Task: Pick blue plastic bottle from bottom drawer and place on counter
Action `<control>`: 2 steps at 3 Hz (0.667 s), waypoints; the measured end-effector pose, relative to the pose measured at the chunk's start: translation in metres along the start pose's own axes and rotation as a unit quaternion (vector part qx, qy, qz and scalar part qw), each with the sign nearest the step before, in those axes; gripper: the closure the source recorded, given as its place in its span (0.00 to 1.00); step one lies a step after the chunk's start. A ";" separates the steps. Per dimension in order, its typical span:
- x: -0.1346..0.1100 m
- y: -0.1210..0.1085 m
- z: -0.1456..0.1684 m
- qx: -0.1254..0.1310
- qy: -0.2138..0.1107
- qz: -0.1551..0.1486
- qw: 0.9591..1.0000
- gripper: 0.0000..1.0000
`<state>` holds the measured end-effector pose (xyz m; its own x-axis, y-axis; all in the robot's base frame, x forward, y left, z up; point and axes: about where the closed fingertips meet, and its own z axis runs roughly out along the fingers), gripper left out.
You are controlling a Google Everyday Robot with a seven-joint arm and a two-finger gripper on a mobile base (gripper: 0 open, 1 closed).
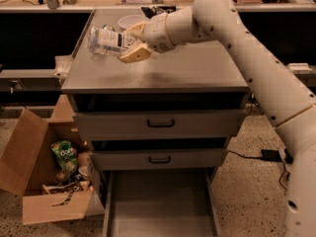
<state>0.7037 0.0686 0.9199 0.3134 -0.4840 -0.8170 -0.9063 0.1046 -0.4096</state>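
White arm stretches left, claw (130,43) clamped around blue plastic bottle (105,41).

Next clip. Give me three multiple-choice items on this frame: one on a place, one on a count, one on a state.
1. Where is the blue plastic bottle? A in the bottom drawer; B in the gripper, over the counter; C on the floor.
2. How many black-handled drawers are there? A one; B two; C four.
3. The bottom drawer is: A pulled open; B shut; C taken out.
Answers: B, the gripper clamps it over the counter's left rear; B, two fronts with handles show; A, its bare floor lies exposed.
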 end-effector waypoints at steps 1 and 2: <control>-0.003 -0.015 0.032 -0.027 0.014 0.041 0.999 1.00; -0.005 -0.015 0.054 -0.053 0.027 0.070 0.996 1.00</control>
<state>0.7307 0.1165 0.9081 0.1684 -0.5167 -0.8394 -0.9660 0.0831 -0.2449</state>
